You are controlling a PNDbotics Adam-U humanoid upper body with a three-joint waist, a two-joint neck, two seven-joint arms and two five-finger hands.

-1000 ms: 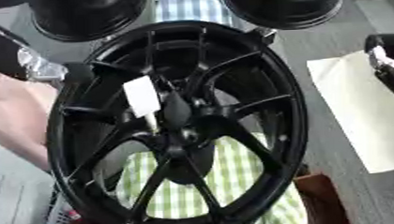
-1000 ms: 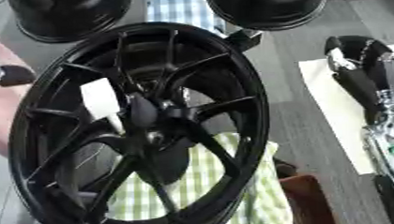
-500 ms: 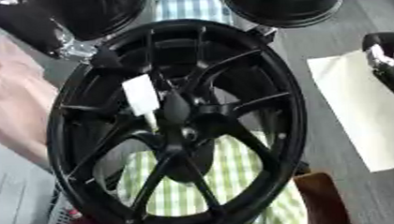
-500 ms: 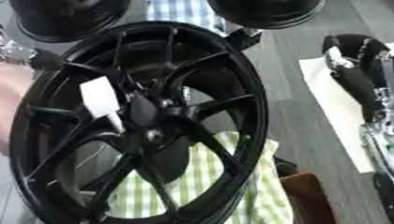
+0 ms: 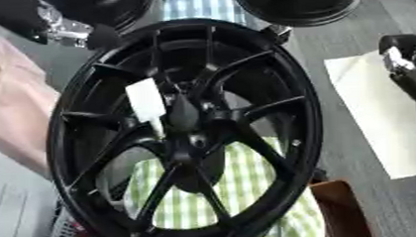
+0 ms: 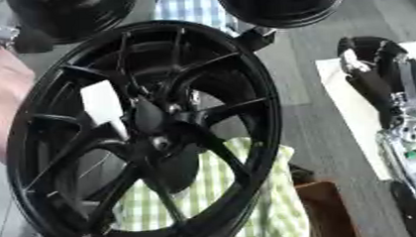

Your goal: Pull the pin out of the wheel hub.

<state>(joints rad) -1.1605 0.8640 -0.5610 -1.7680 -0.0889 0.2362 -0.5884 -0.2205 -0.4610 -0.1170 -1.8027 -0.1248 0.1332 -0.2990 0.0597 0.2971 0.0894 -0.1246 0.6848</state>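
Left eye view: the black wheel hub (image 5: 186, 136) lies nearly flat on a green-checked cloth (image 5: 240, 189), its spoked face towards the camera, presumably so the centre can be reached. A white tag (image 5: 147, 102) hangs left of the centre boss; the pin itself cannot be made out. The left hand (image 5: 78, 30) shows at the far-left rim; its fingers cannot be told.

Right eye view: the right hand (image 6: 375, 85) rests over white paper (image 6: 354, 120) at right, well apart from the hub; whether its fingers are spread or curled cannot be told.
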